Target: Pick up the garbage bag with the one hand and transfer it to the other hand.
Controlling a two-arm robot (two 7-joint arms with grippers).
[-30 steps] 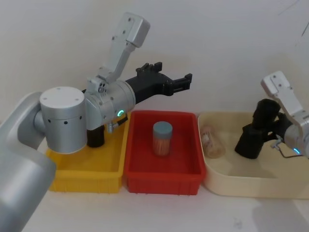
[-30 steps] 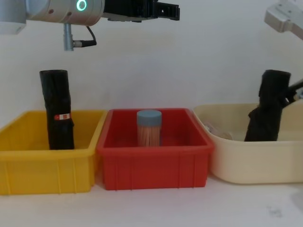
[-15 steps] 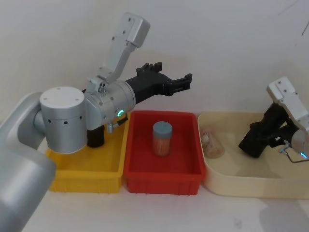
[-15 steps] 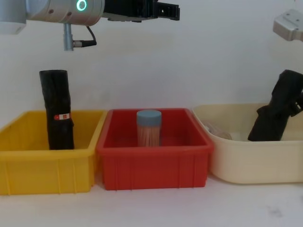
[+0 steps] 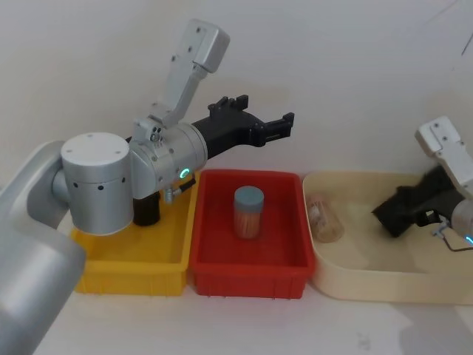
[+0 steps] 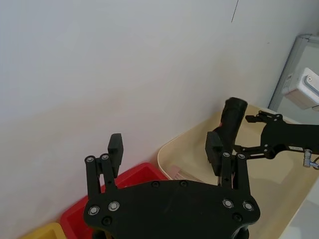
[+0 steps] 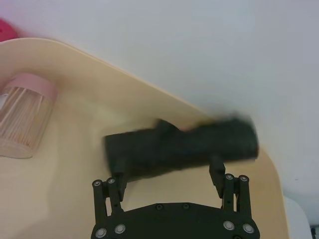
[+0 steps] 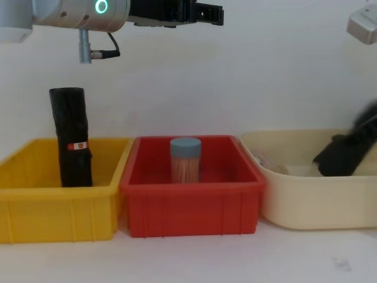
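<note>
Now the left gripper [image 5: 263,124] hangs high above the red bin [image 5: 250,272], fingers spread and empty. Over in the cream tray [image 5: 384,285], the right gripper [image 7: 169,175] has its jaws apart at the tilted garbage bag [image 7: 182,147].

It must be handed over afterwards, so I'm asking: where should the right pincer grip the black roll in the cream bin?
Mid-length, across its narrow round body, coming from above. The roll leans low in the cream bin, its length running along the open right pincer's finger line, so turn the wrist a quarter first. That leaves both ends free for the left pincer.
</note>
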